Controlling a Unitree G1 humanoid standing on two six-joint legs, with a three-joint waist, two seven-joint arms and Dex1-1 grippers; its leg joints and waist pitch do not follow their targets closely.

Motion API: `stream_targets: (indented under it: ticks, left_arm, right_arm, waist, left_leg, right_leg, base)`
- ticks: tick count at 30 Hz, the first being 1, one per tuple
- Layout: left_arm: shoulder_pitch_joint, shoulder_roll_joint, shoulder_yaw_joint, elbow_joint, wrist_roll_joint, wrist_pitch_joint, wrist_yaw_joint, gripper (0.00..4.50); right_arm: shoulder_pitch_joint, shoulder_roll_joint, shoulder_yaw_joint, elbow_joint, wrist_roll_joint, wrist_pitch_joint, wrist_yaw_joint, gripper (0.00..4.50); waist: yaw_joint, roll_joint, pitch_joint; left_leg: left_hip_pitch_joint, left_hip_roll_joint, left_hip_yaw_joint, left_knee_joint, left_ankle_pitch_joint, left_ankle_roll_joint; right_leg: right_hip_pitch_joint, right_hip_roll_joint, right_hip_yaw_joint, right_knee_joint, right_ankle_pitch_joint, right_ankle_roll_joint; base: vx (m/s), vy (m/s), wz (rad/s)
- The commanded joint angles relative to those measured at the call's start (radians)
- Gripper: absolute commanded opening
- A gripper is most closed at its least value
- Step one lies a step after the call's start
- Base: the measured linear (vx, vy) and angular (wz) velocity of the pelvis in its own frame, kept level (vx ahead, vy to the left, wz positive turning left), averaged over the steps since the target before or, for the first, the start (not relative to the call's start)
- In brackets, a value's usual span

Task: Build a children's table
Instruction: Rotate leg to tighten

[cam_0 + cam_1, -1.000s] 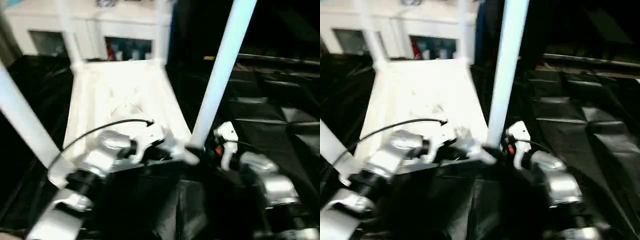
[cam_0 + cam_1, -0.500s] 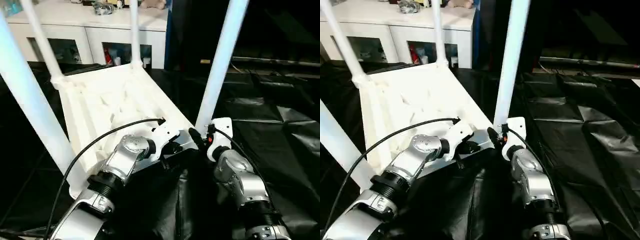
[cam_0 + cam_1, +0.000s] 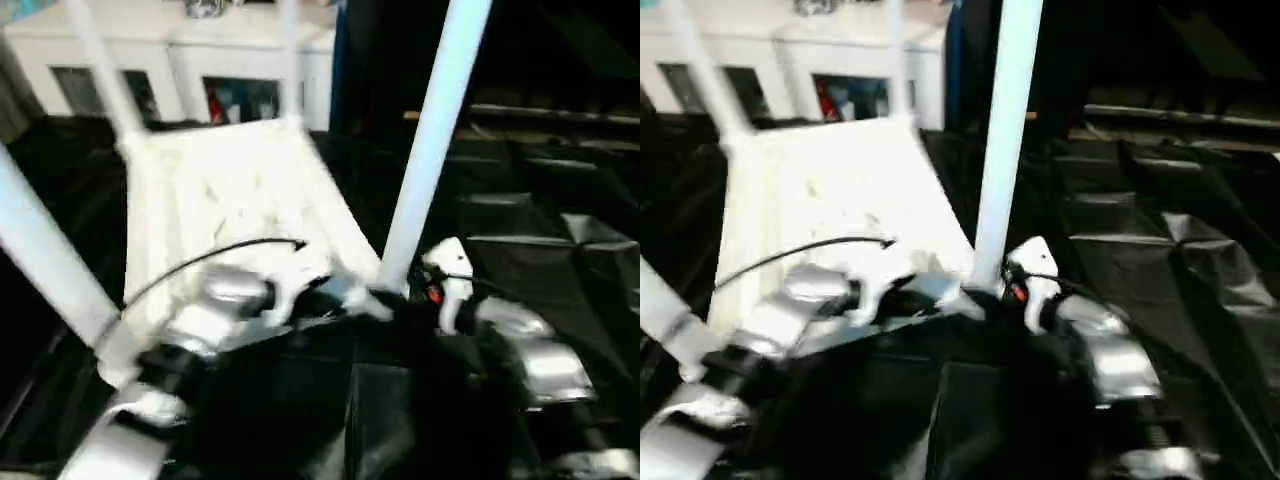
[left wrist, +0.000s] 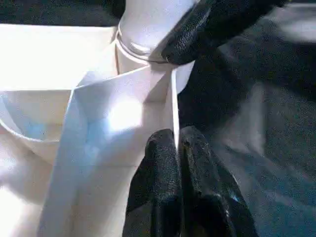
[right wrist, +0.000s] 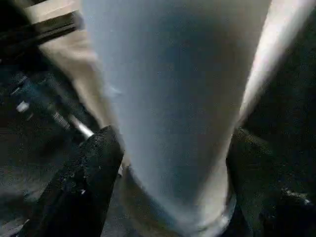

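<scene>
The children's table lies upside down, its white ribbed top (image 3: 230, 200) facing up. Legs stand in the corner sockets: the near right leg (image 3: 430, 140), the near left leg (image 3: 45, 250) and two far legs (image 3: 100, 70). My left gripper (image 4: 177, 143) is shut on the thin rim wall of the top (image 4: 123, 113), right beside the near right socket. My right gripper (image 5: 173, 163) is open around the foot of the near right leg (image 5: 173, 89), with one black finger (image 5: 94, 173) on each side of the tube. One of its fingertips (image 4: 197, 29) rests against the leg's collar.
A white cabinet (image 3: 180, 50) with open shelves stands behind the table. Black sheeting (image 3: 560, 230) covers the ground to the right and in front, with folds and a raised edge at the far right.
The head camera has swung, so the whole picture has shifted. Both grippers keep their places at the near right corner of the top.
</scene>
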Motion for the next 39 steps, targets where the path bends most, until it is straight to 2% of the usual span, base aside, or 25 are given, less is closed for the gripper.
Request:
stream_targets:
  ticks: [1, 3, 5, 9, 10, 11, 12, 17, 19, 21, 23, 24, 25, 26, 27, 28, 29, 30, 31, 32, 33, 35, 38, 39]
  left_arm:
    - [0.037, 0.015, -0.067, -0.004, -0.026, 0.047, -0.116, 0.00]
    - [0.037, 0.034, -0.067, -0.011, -0.033, 0.061, -0.143, 0.00]
    - [0.033, 0.044, -0.062, -0.007, -0.036, 0.060, -0.154, 0.00]
    - [0.028, 0.052, -0.054, 0.001, -0.036, 0.058, -0.164, 0.00]
    - [0.027, 0.056, -0.053, 0.000, -0.040, 0.060, -0.168, 0.00]
    - [0.029, 0.059, -0.054, -0.006, -0.042, 0.065, -0.170, 0.00]
    - [0.029, 0.060, -0.054, -0.008, -0.043, 0.065, -0.169, 0.00]
    - [0.033, 0.054, -0.046, -0.013, -0.046, 0.059, -0.142, 0.00]
    - [0.031, 0.034, -0.036, 0.004, -0.034, 0.041, -0.091, 0.00]
    - [0.028, 0.015, -0.028, 0.019, -0.026, 0.031, -0.044, 0.00]
    - [0.026, 0.001, -0.024, 0.027, -0.018, 0.029, -0.011, 0.00]
    - [0.025, -0.018, -0.023, 0.036, -0.011, 0.027, 0.025, 0.00]
    - [0.025, -0.019, -0.023, 0.036, -0.010, 0.027, 0.027, 0.00]
    - [0.022, -0.047, -0.020, 0.048, -0.001, 0.027, 0.076, 0.00]
    - [0.022, -0.047, -0.020, 0.048, -0.001, 0.027, 0.076, 0.00]
    - [0.016, -0.083, -0.022, 0.065, 0.018, 0.033, 0.142, 0.00]
    - [0.014, -0.095, -0.023, 0.071, 0.024, 0.035, 0.163, 0.00]
    - [0.013, -0.106, -0.024, 0.076, 0.028, 0.035, 0.180, 0.00]
    - [0.012, -0.113, -0.025, 0.079, 0.030, 0.035, 0.189, 0.00]
    - [0.010, -0.138, -0.027, 0.084, 0.036, 0.044, 0.223, 0.00]
    - [0.008, -0.162, -0.029, 0.089, 0.043, 0.051, 0.257, 0.00]
    - [0.008, -0.202, -0.034, 0.090, 0.055, 0.065, 0.304, 0.00]
    - [0.014, -0.236, -0.042, 0.081, 0.064, 0.077, 0.329, 0.00]
    - [0.015, -0.242, -0.046, 0.080, 0.066, 0.075, 0.331, 0.00]
  right_arm:
    - [-0.001, -0.029, 0.030, -0.037, 0.016, 0.008, 0.090, 3.36]
    - [0.000, -0.054, 0.038, -0.048, 0.021, 0.014, 0.132, 3.36]
    - [0.000, -0.073, 0.050, -0.054, 0.020, 0.021, 0.166, 3.36]
    - [0.000, -0.088, 0.067, -0.054, 0.022, 0.025, 0.207, 3.36]
    - [0.000, -0.091, 0.072, -0.052, 0.025, 0.026, 0.215, 3.22]
    - [0.000, -0.091, 0.074, -0.054, 0.028, 0.028, 0.219, 3.13]
    - [0.000, -0.090, 0.074, -0.055, 0.031, 0.030, 0.220, 3.13]
    - [0.016, -0.077, 0.072, -0.075, 0.052, 0.049, 0.227, 2.74]
    - [0.036, -0.050, 0.055, -0.083, 0.063, 0.058, 0.188, 2.61]
    - [0.054, -0.016, 0.040, -0.082, 0.063, 0.058, 0.126, 2.56]
    - [0.063, 0.009, 0.037, -0.073, 0.052, 0.054, 0.075, 2.55]
    - [0.072, 0.040, 0.035, -0.058, 0.033, 0.033, 0.010, 2.54]
    - [0.072, 0.042, 0.035, -0.057, 0.032, 0.033, 0.006, 2.53]
    - [0.075, 0.085, 0.030, -0.035, 0.004, 0.029, -0.088, 2.51]
    - [0.075, 0.085, 0.030, -0.035, 0.004, 0.029, -0.088, 2.51]
    - [0.071, 0.137, 0.020, 0.002, -0.032, 0.016, -0.204, 2.51]
    - [0.068, 0.153, 0.016, 0.016, -0.044, 0.009, -0.243, 2.50]
    - [0.064, 0.172, 0.007, 0.029, -0.054, 0.008, -0.283, 2.50]
    - [0.062, 0.183, 0.001, 0.037, -0.060, 0.009, -0.308, 2.50]
    - [0.047, 0.218, -0.021, 0.065, -0.067, 0.017, -0.384, 2.49]
    - [0.031, 0.251, -0.043, 0.094, -0.072, 0.029, -0.462, 2.49]
    - [0.006, 0.297, -0.065, 0.130, -0.077, 0.039, -0.559, 2.49]
    - [-0.015, 0.327, -0.049, 0.151, -0.099, 0.026, -0.596, 2.49]
    - [-0.020, 0.332, -0.038, 0.155, -0.109, 0.014, -0.589, 2.49]
  waist:
    - [0.003, -0.005, -0.031]
    - [0.006, -0.004, -0.030]
    - [0.007, -0.004, -0.031]
    - [0.007, -0.008, -0.027]
    - [0.008, -0.009, -0.026]
    - [0.008, -0.015, -0.026]
    - [0.010, -0.011, -0.026]
    - [0.013, -0.013, -0.029]
    - [0.015, -0.013, -0.029]
    - [0.020, -0.014, -0.027]
    - [0.020, -0.014, -0.021]
    - [0.018, -0.008, -0.019]
    - [0.016, -0.010, -0.017]
    - [0.014, -0.012, -0.015]
    - [0.012, -0.012, -0.012]
    - [0.008, -0.013, -0.013]
    - [0.002, -0.011, -0.013]
    - [-0.004, -0.012, -0.012]
    - [-0.008, -0.012, -0.012]
    - [-0.009, -0.008, -0.013]
    - [-0.013, -0.008, -0.011]
    - [-0.019, -0.009, -0.013]
    - [-0.024, -0.009, -0.013]
    - [-0.026, -0.013, -0.014]
  left_leg:
    - [0.000, 0.021, 0.007, -0.051, -0.137, 0.088]
    - [-0.001, 0.019, 0.008, -0.046, -0.095, 0.107]
    - [0.002, 0.018, 0.008, -0.044, -0.094, 0.113]
    - [0.002, 0.018, 0.010, -0.045, -0.126, 0.111]
    - [0.002, 0.019, 0.011, -0.045, -0.139, 0.103]
    - [0.000, 0.019, 0.011, -0.045, -0.140, 0.102]
    - [0.002, 0.019, 0.010, -0.046, -0.134, 0.098]
    - [0.002, 0.018, 0.012, -0.040, -0.087, 0.110]
    - [0.002, 0.017, 0.012, -0.038, -0.078, 0.116]
    - [0.004, 0.018, 0.013, -0.040, -0.090, 0.114]
    - [0.005, 0.019, 0.011, -0.048, -0.156, 0.079]
    - [0.005, 0.019, 0.009, -0.052, -0.192, 0.058]
    - [0.006, 0.020, 0.010, -0.054, -0.209, 0.048]
    - [0.006, 0.018, 0.008, -0.058, -0.238, 0.030]
    - [0.003, 0.018, 0.006, -0.062, -0.255, 0.022]
    - [0.003, 0.016, 0.003, -0.063, -0.273, 0.009]
    - [0.007, 0.016, 0.004, -0.063, -0.281, -0.004]
    - [0.006, 0.015, -0.001, -0.066, -0.305, -0.011]
    - [0.004, 0.014, -0.002, -0.067, -0.311, -0.012]
    - [0.004, 0.014, -0.003, -0.068, -0.316, -0.008]
    - [0.006, 0.014, -0.001, -0.067, -0.332, -0.012]
    - [0.005, 0.012, -0.005, -0.069, -0.343, -0.021]
    - [0.005, 0.011, -0.004, -0.068, -0.353, -0.015]
    - [0.002, 0.011, -0.004, -0.069, -0.356, -0.010]
  right_leg:
    - [0.034, -0.032, 0.028, -0.063, -0.023, -0.255]
    - [0.038, -0.027, 0.026, -0.050, 0.085, -0.286]
    - [0.039, -0.029, 0.025, -0.049, 0.104, -0.297]
    - [0.041, -0.034, 0.026, -0.053, 0.053, -0.297]
    - [0.041, -0.035, 0.028, -0.055, 0.024, -0.292]
    - [0.042, -0.035, 0.028, -0.056, 0.017, -0.289]
    - [0.041, -0.036, 0.028, -0.054, 0.008, -0.287]
    - [0.043, -0.033, 0.028, -0.048, 0.076, -0.296]
    - [0.043, -0.034, 0.028, -0.047, 0.086, -0.295]
    - [0.041, -0.034, 0.029, -0.049, 0.062, -0.290]
    - [0.038, -0.036, 0.029, -0.060, -0.059, -0.267]
    - [0.037, -0.038, 0.030, -0.066, -0.125, -0.249]
    - [0.035, -0.037, 0.031, -0.071, -0.156, -0.239]
    - [0.033, -0.037, 0.031, -0.075, -0.220, -0.218]
    - [0.032, -0.036, 0.031, -0.079, -0.260, -0.204]
    - [0.031, -0.038, 0.031, -0.084, -0.315, -0.179]
    - [0.023, -0.038, 0.033, -0.088, -0.334, -0.168]
    - [0.022, -0.038, 0.032, -0.090, -0.367, -0.157]
    - [0.023, -0.036, 0.031, -0.091, -0.373, -0.153]
    - [0.023, -0.035, 0.032, -0.092, -0.368, -0.147]
    - [0.014, -0.034, 0.035, -0.095, -0.377, -0.147]
    - [0.016, -0.035, 0.033, -0.096, -0.401, -0.136]
    - [0.012, -0.032, 0.034, -0.098, -0.377, -0.136]
    - [0.015, -0.031, 0.034, -0.098, -0.370, -0.133]
  base:
    - [0.000, 0.000, 0.00]
    - [0.000, 0.000, 0.00]
    - [0.000, 0.000, 0.00]
    - [0.000, 0.000, 0.00]
    - [0.000, 0.000, 0.00]
    - [0.000, 0.000, 0.00]
    - [0.000, 0.000, 0.00]
    - [0.000, 0.000, 0.00]
    - [0.000, 0.000, 0.00]
    - [0.000, 0.000, 0.00]
    - [0.000, 0.000, 0.00]
    - [0.000, 0.000, 0.00]
    - [0.000, 0.000, 0.00]
    - [0.000, 0.000, 0.00]
    - [0.000, 0.000, 0.00]
    - [0.000, 0.000, 0.00]
    - [0.000, 0.000, 0.00]
    - [0.000, 0.000, 0.00]
    - [0.000, 0.000, 0.00]
    - [0.000, 0.000, 0.00]
    - [0.000, 0.000, 0.00]
    - [0.000, 0.000, 0.00]
    - [0.000, 0.000, 0.00]
    - [0.000, 0.000, 0.00]
